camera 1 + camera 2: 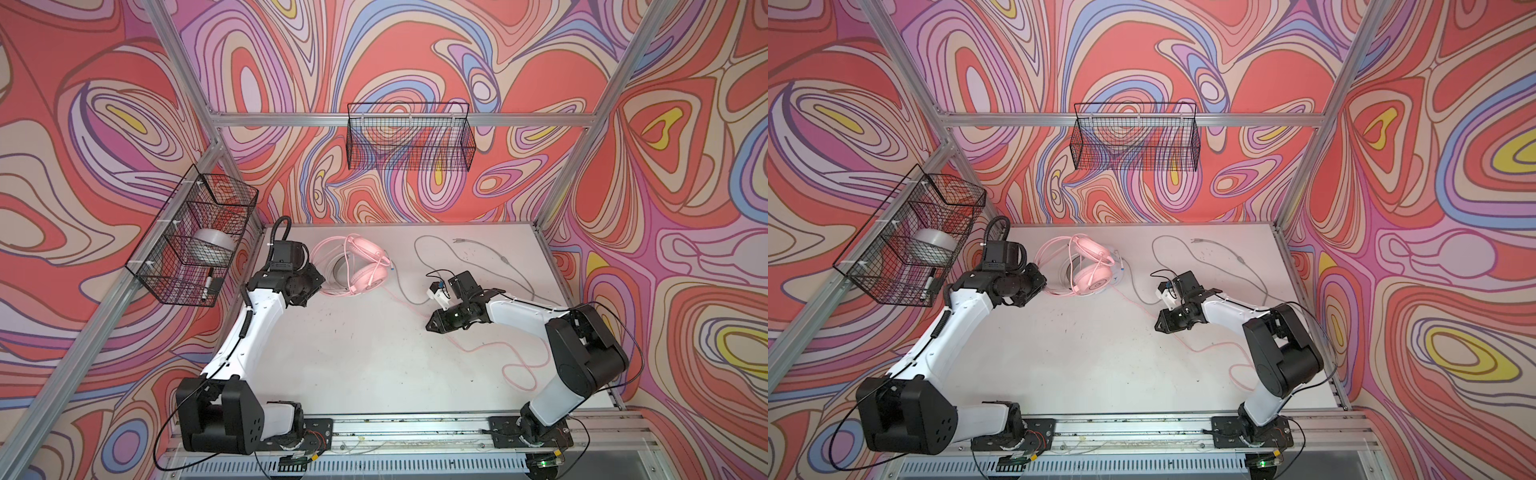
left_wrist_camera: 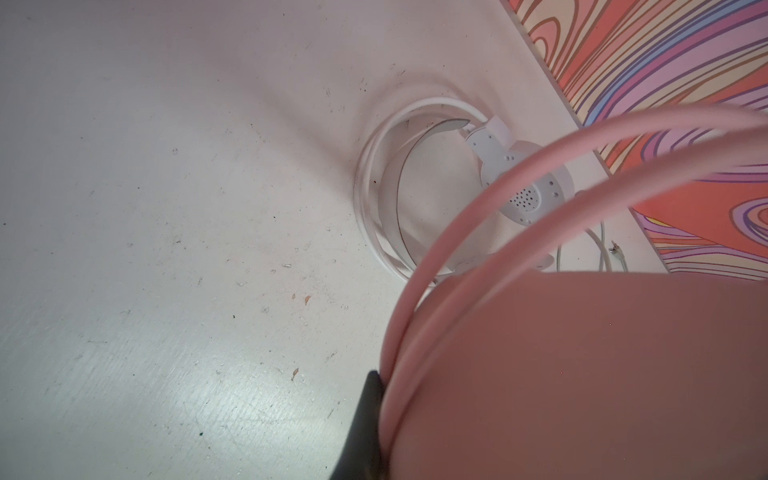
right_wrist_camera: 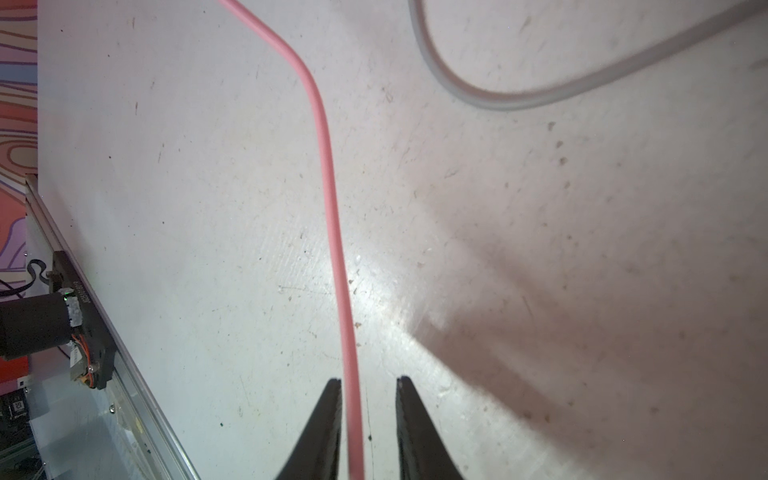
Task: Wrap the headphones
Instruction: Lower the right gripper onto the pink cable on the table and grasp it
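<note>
Right gripper [image 3: 368, 380] stands partly open astride the pink cable [image 3: 332, 208], which brushes one finger unclamped. The grey cable [image 3: 498, 99] curves nearby on the desk [image 1: 353, 353]. Left gripper [image 1: 311, 284] is closed on the hoops of the pink headset [image 1: 368, 266], at the desk's far left. The left wrist view shows the white headset [image 2: 523, 187] underneath, its perforated cup mostly hidden in both top views.

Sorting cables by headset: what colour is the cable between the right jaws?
Pink; the thin cable shows best in the right wrist view.
</note>
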`<state>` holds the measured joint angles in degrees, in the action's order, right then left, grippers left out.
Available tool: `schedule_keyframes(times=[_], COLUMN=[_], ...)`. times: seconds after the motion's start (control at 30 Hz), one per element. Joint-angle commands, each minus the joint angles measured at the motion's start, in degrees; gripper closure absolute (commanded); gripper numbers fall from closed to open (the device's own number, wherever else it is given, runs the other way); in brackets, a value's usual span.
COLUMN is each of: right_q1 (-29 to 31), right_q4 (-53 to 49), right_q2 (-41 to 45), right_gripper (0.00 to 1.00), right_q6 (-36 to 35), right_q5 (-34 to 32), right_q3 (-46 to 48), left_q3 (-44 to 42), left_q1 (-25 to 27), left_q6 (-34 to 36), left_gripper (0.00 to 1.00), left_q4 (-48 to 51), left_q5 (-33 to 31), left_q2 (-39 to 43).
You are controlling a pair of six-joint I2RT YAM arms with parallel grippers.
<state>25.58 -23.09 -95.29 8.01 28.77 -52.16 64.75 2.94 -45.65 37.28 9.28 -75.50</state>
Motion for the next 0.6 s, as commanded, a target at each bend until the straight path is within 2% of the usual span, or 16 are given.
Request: schedule_keyframes(times=[0.0, 0.1, 0.27, 0.4, 0.57], right_q1=[0.2, 0.2, 0.3, 0.4, 1.4], right_q4=[-1.3, -2.6, -4.1, -3.3, -3.2], right_q2=[1.2, 2.7, 4.2, 3.5, 3.4], right_gripper=[0.74, 0.74, 0.84, 0.87, 0.96], right_q6=[-0.4, -0.4, -0.8, -0.8, -1.1], right_q5=[-1.4, -2.5, -2.3, -1.9, -1.7], right_q3=[0.7, 1.2, 2.3, 2.5, 1.3], left_q3=[0.1, 0.1, -0.1, -0.5, -0.4], left_q1=[-0.4, -0.4, -0.4, -0.4, -0.4], left_q6=[-1.2, -1.3, -1.5, -2.1, -2.3], left_gripper=[1.00, 1.00, 1.00, 1.00, 1.00], left_q4=[-1.9, -1.8, -2.2, -2.8, -2.6], left_q5=[0.5, 0.3, 0.7, 1.6, 1.4], left_q2=[0.5, 0.5, 0.4, 0.0, 0.2])
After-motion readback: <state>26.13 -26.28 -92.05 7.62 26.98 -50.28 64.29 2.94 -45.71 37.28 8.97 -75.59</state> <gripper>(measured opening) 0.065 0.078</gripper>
